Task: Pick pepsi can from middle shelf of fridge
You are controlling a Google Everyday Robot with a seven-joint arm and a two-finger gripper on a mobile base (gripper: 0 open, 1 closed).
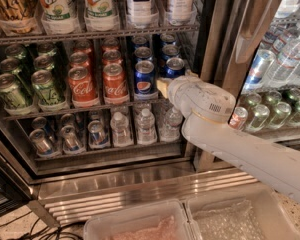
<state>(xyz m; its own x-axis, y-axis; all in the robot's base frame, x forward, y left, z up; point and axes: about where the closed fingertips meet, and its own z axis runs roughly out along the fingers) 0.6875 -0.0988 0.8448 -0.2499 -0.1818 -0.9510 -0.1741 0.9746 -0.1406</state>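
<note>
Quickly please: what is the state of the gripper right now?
Gripper: open; it is beside the dark-blue aluminium pepsi can on the dark wire middle shelf.

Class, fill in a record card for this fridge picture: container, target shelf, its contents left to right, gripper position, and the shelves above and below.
container: fridge, stainless-steel frame
target shelf: middle shelf, wire rack
contents, left to right: green cans, Coca-Cola cans, pepsi cans
gripper position: gripper at the shelf's right end, by the front right pepsi can
shelf above: tall cans
shelf below: small cans, then water bottles
</note>
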